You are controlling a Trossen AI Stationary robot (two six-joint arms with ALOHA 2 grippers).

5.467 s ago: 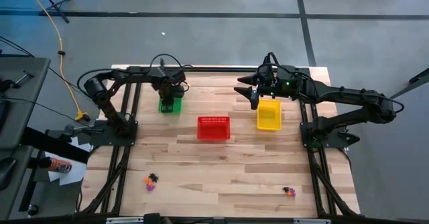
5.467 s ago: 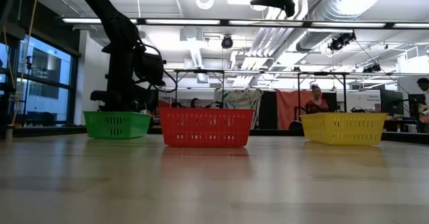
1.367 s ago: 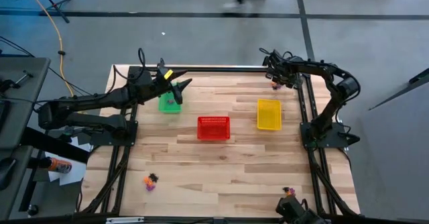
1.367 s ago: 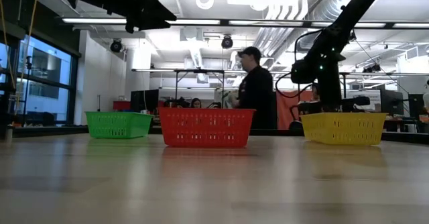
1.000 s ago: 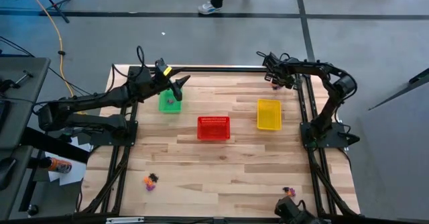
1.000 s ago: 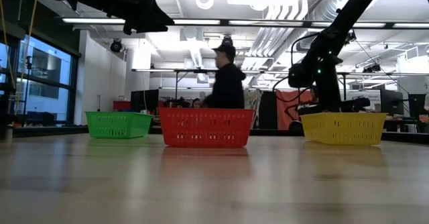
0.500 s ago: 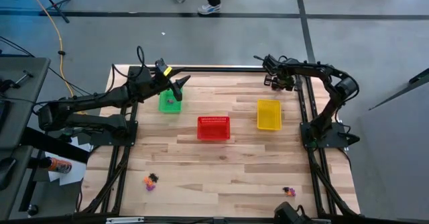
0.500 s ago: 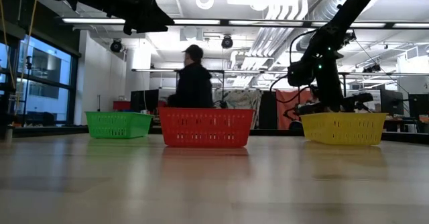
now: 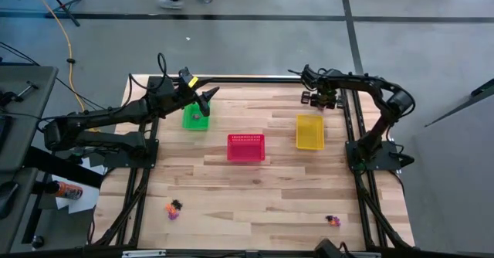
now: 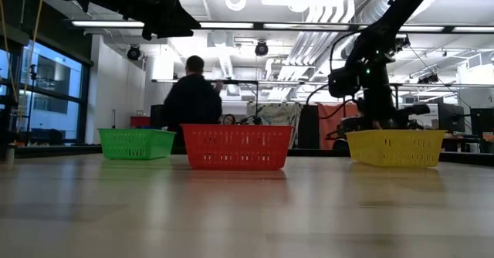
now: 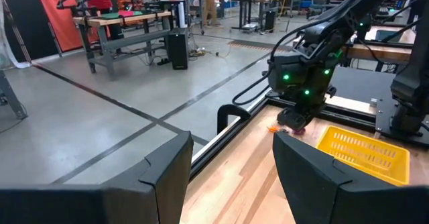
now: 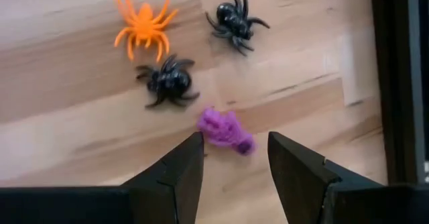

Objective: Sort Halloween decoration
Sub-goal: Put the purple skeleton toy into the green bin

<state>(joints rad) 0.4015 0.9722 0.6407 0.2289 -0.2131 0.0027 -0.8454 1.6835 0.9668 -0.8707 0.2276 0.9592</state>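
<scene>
R hand (image 12: 231,158) open, empty, over small purple plastic trinket (image 12: 225,131) on worktop: pre-grasp. Next: descend, pinch. L hand (image 11: 228,167) open, empty, waiting.

We see green (image 9: 195,118), red (image 9: 245,147) and yellow (image 9: 309,132) baskets apart on the tabletop (image 9: 255,200). A person (image 10: 191,100) stands beyond.

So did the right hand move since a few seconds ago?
Yes. The right hand swung away from above the yellow basket to the table's far right corner.
</scene>
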